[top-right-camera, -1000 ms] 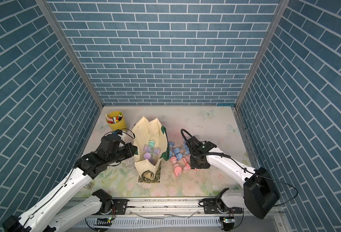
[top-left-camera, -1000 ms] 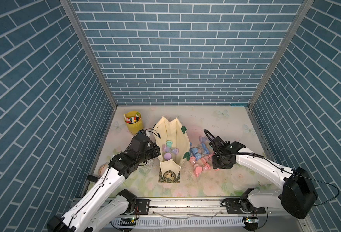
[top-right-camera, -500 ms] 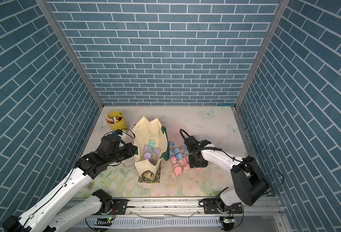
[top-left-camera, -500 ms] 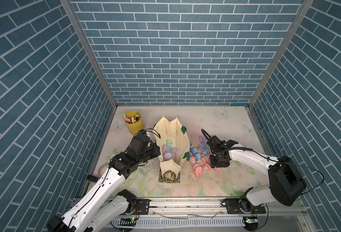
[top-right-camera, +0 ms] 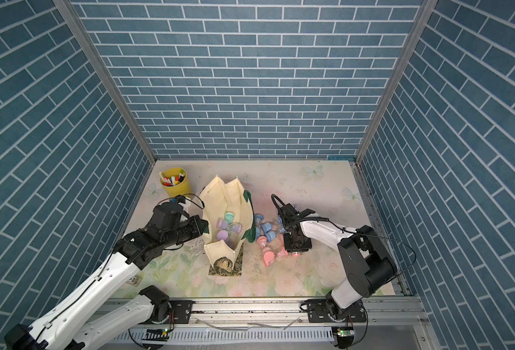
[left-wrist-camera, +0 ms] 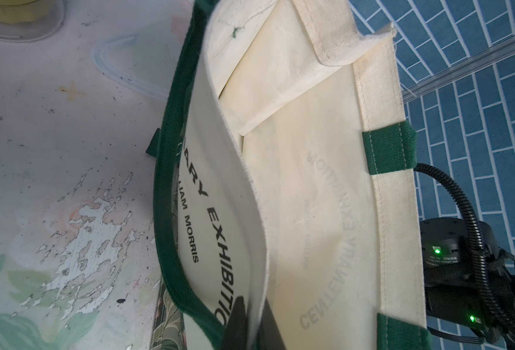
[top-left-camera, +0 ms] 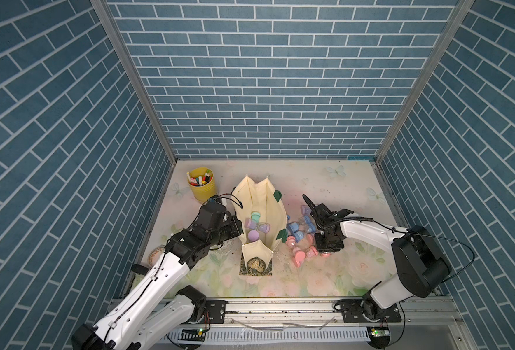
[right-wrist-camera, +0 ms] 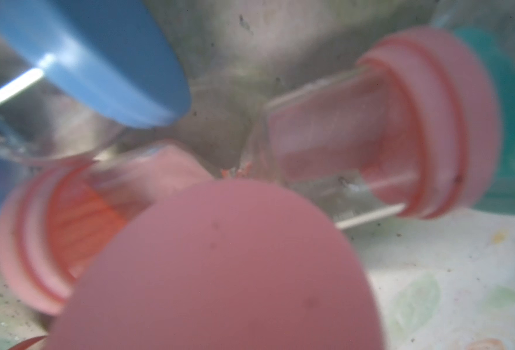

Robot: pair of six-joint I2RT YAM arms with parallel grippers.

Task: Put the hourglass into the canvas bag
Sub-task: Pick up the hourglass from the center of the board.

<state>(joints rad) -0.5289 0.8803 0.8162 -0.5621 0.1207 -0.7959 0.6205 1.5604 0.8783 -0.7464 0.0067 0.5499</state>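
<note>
right gripper (top-left-camera: 326, 252) clenched on pink hourglass (right-wrist-camera: 219, 266), cap-end toward wrist | canvas bag (top-left-camera: 275, 218) mouth left of it in frame | left gripper (left-wrist-camera: 251, 324) pinching bag rim

A cream canvas bag (top-right-camera: 216, 200) stands open on the table (top-right-camera: 310, 188), hourglasses (top-right-camera: 229, 225) inside. The left gripper (top-right-camera: 204, 226) pinches its side wall. The right gripper (top-right-camera: 295, 248) sits down on a pink hourglass (top-right-camera: 295, 254) by the loose pile (top-right-camera: 266, 235) alongside.
</note>
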